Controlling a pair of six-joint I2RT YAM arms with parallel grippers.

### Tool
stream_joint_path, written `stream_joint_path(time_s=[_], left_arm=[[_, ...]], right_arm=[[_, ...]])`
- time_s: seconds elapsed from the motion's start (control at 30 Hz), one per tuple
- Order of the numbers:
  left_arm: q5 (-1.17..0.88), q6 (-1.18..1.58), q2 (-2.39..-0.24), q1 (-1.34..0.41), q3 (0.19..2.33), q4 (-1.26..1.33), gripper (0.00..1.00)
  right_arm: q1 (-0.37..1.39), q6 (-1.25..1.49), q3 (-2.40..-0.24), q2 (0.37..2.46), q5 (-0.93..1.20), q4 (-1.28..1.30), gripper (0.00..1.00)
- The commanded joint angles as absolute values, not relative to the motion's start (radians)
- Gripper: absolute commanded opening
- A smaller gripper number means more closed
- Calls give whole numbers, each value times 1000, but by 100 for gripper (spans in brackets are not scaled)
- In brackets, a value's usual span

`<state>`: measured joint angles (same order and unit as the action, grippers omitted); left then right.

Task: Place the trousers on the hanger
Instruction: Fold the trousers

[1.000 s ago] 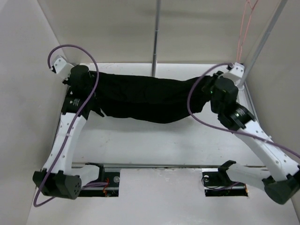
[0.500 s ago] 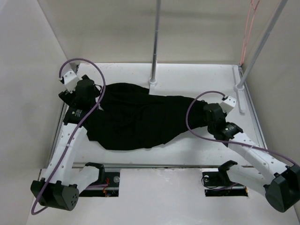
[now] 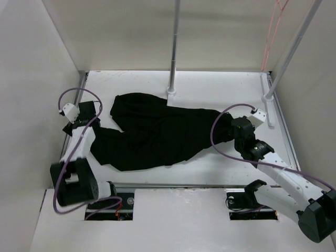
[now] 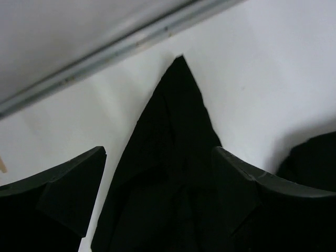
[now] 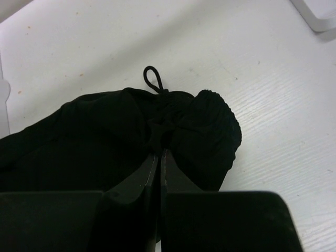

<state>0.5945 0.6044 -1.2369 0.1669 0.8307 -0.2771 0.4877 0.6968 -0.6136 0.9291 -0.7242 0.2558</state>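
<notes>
Trousers [image 3: 157, 134]: a large plain black soft cloth garment, lay crumpled mid-frame on the white worktop [image 3: 220, 89].
Left hand [image 4: 157, 152]: spread wide, a cloth corner between its fingers.
Right hand [image 5: 159, 152]: pinched tight on the ribbed edge.

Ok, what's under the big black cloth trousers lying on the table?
Only the white tabletop shows around the large black soft cloth trousers, which lie spread on it. Anything beneath the cloth is hidden. The right end effector pinches one end.

hanger [image 3: 269, 37] cut off at top edge, right gripper [image 5: 158, 155] tips buried in trousers [image 3: 157, 131]
</notes>
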Motion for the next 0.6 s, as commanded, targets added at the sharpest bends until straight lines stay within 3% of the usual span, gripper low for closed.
stream_joint_path(time_s=[0.0,0.1,0.17,0.2,0.27,0.3,0.33,0.57], left_arm=[[457,650,-1386,212,864,-213,81],[365,635,-1553,229,891,-149,79],[344,635,-1629,235,907,-134,73],[338,640,-1647,237,905,-121,63],[350,646,-1645,239,884,-98,27],[366,659,-1614,237,870,-101,15],[389,664,-1565,237,853,-101,11],[538,606,-1073,245,914,-469,5]], right_arm=[[458,696,-588,882,-664,175,4],[462,690,-575,856,-635,138,5],[467,686,-574,859,-626,132,5],[470,686,-569,859,-618,129,5],[481,690,-560,853,-609,123,5],[490,692,-552,851,-609,114,5],[498,690,-549,851,-611,106,5],[501,690,-548,871,-600,86,6]])
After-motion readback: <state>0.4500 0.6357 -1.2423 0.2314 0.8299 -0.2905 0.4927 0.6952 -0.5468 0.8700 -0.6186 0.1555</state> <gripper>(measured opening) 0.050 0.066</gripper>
